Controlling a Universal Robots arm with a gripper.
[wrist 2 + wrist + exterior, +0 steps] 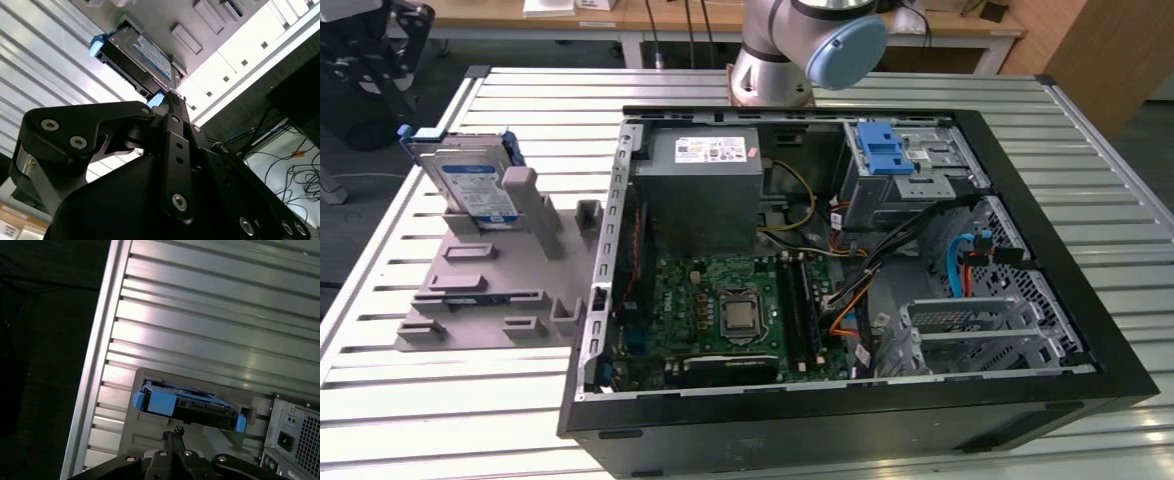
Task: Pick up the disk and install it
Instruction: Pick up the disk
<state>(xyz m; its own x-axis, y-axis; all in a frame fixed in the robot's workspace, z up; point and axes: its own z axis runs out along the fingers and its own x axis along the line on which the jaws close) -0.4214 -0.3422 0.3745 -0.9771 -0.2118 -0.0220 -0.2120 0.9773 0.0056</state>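
Disk upright on its short end in the grey stand, propped between the stand's posts, at the exterior view's left. White-and-blue label facing out, blue rails along the edges, blue handle at the top end. Stand set on the slatted metal desk, just beside the side wall of the open computer case. Not yet lifted from the stand, not yet installed.

Inside the case: power supply toward the back, motherboard in front of it, and a grey drive bay at the exterior view's right with a blue bracket on top. Robot arm rising behind the case at the far edge of the desk.

In both wrist views, pincer close to the disk, black fingers drawn together at the tips with nothing clamped between them. In the first wrist view, tips just beside the disk's narrow edge, roughly midway between its two blue ends, with the stand's grey base and the desk's slats around it. Touching the disk or narrowly apart: hard to tell. In the second wrist view, tips lined up with one blue corner of the carrier, the label's face angled away across the stand.
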